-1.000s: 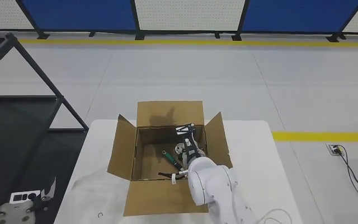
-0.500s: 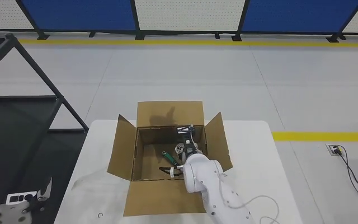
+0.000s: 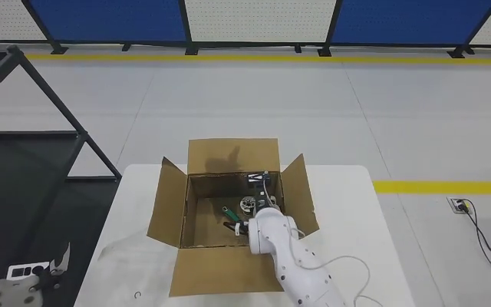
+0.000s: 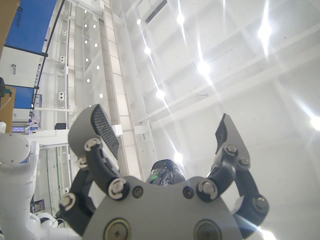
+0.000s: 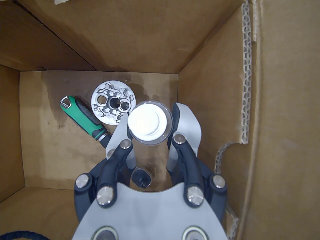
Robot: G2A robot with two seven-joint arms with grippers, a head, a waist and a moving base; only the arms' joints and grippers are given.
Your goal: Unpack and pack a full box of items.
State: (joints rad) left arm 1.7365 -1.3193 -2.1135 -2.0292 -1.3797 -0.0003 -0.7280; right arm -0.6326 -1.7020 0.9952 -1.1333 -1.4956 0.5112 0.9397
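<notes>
Right jaws flank white-capped jar [image 5: 149, 123], seemingly gripping.

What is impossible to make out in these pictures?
Right wrist view: working end of the green-handled tool, behind the right gripper.
Right wrist view: body of the white-lidded clear jar, under its lid.
Top view: near floor of the brown cardboard box, under the white arm.
</notes>
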